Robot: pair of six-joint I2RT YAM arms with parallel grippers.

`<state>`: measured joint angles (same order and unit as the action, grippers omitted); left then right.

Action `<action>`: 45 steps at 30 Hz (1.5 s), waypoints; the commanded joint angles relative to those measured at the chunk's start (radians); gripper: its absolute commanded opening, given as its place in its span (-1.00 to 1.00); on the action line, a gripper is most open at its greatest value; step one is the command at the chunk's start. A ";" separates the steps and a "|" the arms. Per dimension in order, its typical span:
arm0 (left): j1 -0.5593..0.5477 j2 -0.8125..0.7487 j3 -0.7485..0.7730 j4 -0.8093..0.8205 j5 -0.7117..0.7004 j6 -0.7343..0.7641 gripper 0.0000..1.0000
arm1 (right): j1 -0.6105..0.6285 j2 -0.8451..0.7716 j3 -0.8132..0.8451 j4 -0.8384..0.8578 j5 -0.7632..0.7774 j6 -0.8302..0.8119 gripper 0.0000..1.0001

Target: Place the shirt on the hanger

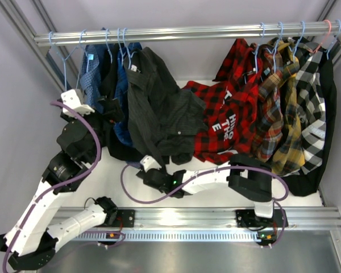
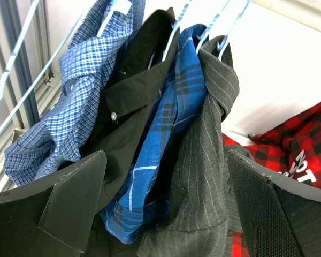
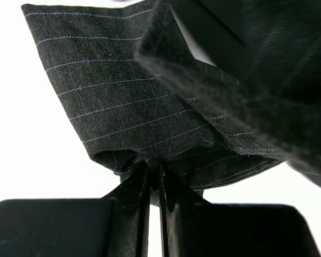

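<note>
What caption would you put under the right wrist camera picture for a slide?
Right gripper, closed tight, pinches a fold of the dark pinstriped shirt.

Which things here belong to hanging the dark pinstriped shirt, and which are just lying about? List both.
For the job:
- the shirt, dark with pinstripes
- the hanger, thin wire at its collar

Just about:
- red-and-black plaid shirt
- blue checked shirt
- blue plaid shirt
- plain black shirt
- yellow plaid shirt
- black-and-white check shirt
- rail
</note>
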<state>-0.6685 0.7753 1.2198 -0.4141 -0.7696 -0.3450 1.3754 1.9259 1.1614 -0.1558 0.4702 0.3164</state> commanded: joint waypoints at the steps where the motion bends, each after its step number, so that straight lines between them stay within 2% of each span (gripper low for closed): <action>1: -0.002 0.022 0.023 -0.003 0.026 0.015 0.96 | -0.077 -0.044 -0.086 0.044 0.054 0.015 -1.00; 7: -0.002 0.030 0.017 -0.002 0.018 0.021 0.96 | -0.179 -0.034 -0.144 0.127 0.024 0.003 -0.99; 9: -0.002 0.036 0.020 0.000 0.013 0.027 0.96 | -0.200 -0.024 -0.144 0.200 0.015 -0.048 -0.87; 17: -0.002 0.053 0.020 0.001 -0.011 0.052 0.96 | -0.288 0.064 -0.045 0.280 0.031 -0.244 -0.79; 22: -0.002 0.065 0.012 0.005 -0.019 0.057 0.96 | -0.344 0.131 0.030 0.315 -0.013 -0.278 -0.78; 24: -0.002 0.067 0.010 0.006 -0.017 0.057 0.96 | -0.351 0.143 0.056 0.322 -0.025 -0.293 -0.69; 25: -0.002 0.067 0.009 0.008 -0.014 0.058 0.96 | -0.351 0.140 0.066 0.288 -0.030 -0.295 -0.63; 28: -0.002 0.073 0.024 0.003 0.009 0.058 0.96 | -0.337 0.066 0.044 0.256 -0.138 -0.271 -0.04; 29: -0.002 0.076 0.035 0.001 0.022 0.057 0.96 | -0.331 0.032 -0.003 0.248 -0.171 -0.255 0.36; 32: -0.002 0.087 0.059 -0.020 0.087 0.044 0.96 | -0.283 -0.129 -0.077 0.182 -0.238 -0.229 0.84; 35: -0.002 0.107 0.069 -0.028 0.127 0.049 0.96 | -0.211 -0.287 -0.121 0.127 -0.245 -0.227 0.99; 39: -0.002 0.162 0.081 -0.034 0.138 0.051 0.96 | -0.130 -0.463 -0.147 0.043 -0.286 -0.218 0.99; 45: -0.002 0.196 0.093 -0.035 0.179 0.028 0.96 | -0.110 -0.586 -0.129 -0.042 -0.262 -0.215 0.99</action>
<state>-0.6685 0.9764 1.2766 -0.4458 -0.6331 -0.3077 1.2675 1.3869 1.0210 -0.0978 0.2020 0.0883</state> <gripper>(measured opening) 0.982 0.993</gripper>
